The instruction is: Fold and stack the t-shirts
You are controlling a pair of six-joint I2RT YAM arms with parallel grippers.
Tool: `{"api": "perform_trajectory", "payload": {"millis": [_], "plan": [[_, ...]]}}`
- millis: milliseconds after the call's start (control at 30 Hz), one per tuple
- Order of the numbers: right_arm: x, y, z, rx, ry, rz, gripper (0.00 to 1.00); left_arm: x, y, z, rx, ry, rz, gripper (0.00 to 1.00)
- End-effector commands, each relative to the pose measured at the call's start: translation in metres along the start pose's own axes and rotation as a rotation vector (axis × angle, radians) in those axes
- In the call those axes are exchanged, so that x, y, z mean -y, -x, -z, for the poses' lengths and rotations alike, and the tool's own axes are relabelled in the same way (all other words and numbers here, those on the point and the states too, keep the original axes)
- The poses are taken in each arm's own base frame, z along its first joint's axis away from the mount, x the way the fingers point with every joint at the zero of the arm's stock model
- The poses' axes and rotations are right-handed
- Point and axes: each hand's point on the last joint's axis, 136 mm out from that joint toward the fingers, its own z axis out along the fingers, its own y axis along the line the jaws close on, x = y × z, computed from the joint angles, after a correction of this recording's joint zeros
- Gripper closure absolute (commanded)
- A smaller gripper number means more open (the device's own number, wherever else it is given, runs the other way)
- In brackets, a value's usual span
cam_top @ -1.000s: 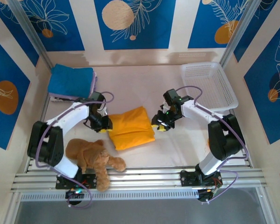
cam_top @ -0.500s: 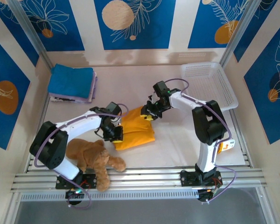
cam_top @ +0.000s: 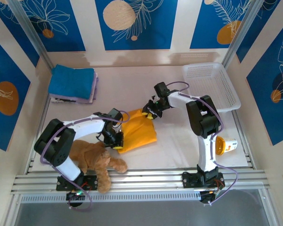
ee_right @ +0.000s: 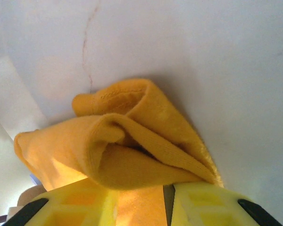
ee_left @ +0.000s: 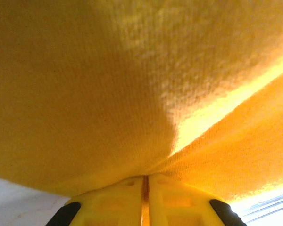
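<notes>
— Your left pincer (cam_top: 115, 141)?
— I've slid it down since a second ago. It's now beside the teddy (cam_top: 87, 155), clamped tight on the near corner of the mustard tee (cam_top: 139, 129).
— The tee?
— Lying on the tabletop (cam_top: 132, 84), just beyond the teddy.
— Right pincer (cam_top: 149, 112)?
— Moved onto the corner farthest from the teddy, partly closed, gripping a bunched fold.

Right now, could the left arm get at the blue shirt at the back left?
Probably not yet. Nothing stands between it and the blue shirt, but the left gripper is shut on the orange shirt, so it would have to let go first.
</notes>
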Motion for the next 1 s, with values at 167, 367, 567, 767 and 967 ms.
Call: {"api": "perform_trajectory", "payload": {"millis": [167,367,567,767,967], "plan": [[-0.028,-0.008,0.061,0.122,0.037,0.116,0.63,0.016,0.017,0.038,0.066,0.024,-0.051,0.64],[-0.028,-0.028,0.098,0.155,0.020,0.162,0.62,0.001,0.036,0.080,0.181,0.058,-0.007,0.48],[-0.010,-0.043,0.107,0.157,0.017,0.138,0.61,-0.027,0.046,0.076,0.201,0.072,0.064,0.39],[0.005,-0.049,0.113,0.163,0.018,0.113,0.60,-0.025,0.062,0.060,0.206,-0.004,0.091,0.35],[0.011,-0.048,0.123,0.175,0.026,0.098,0.60,-0.021,0.071,0.043,0.190,-0.043,0.110,0.36]]}}
